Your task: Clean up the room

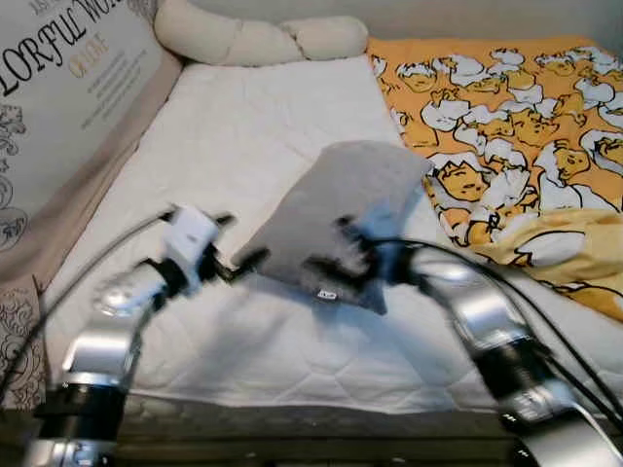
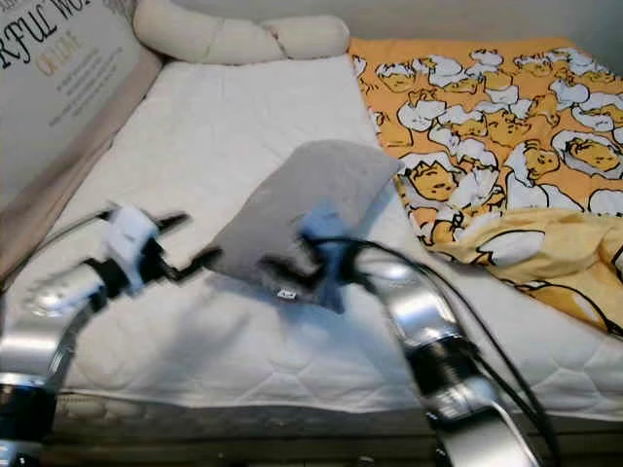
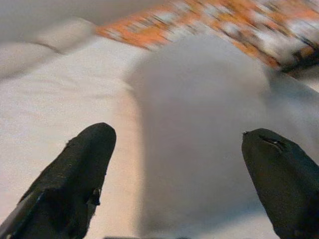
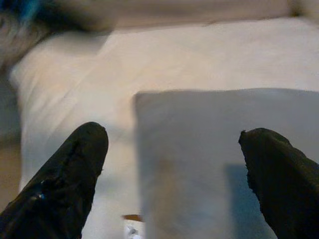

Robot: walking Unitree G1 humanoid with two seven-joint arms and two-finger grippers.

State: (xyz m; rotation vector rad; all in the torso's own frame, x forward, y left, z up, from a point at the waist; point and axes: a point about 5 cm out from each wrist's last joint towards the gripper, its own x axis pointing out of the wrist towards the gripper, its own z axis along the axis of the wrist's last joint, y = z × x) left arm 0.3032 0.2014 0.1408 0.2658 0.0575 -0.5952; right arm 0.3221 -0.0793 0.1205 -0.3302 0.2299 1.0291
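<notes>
A grey pillow [image 1: 331, 199] lies flat on the white mattress [image 1: 243, 117], one corner pointing toward the orange blanket. My left gripper [image 1: 243, 263] is at the pillow's near left corner. In the left wrist view its fingers [image 3: 84, 159] are spread wide with the pillow [image 3: 199, 124] just beyond them. My right gripper [image 1: 336, 255] reaches in at the pillow's near right edge, beside a small white tag [image 1: 326, 294]. In the right wrist view its fingers [image 4: 75, 164] are also spread wide, with the pillow [image 4: 209, 149] between and past them. Both arms are blurred.
An orange blanket with cartoon figures [image 1: 506, 107] covers the right side of the bed. A long cream bolster [image 1: 253, 39] lies along the far edge. A printed panel with lettering [image 1: 68, 88] walls the left side. The mattress's front edge [image 1: 292, 404] is close to me.
</notes>
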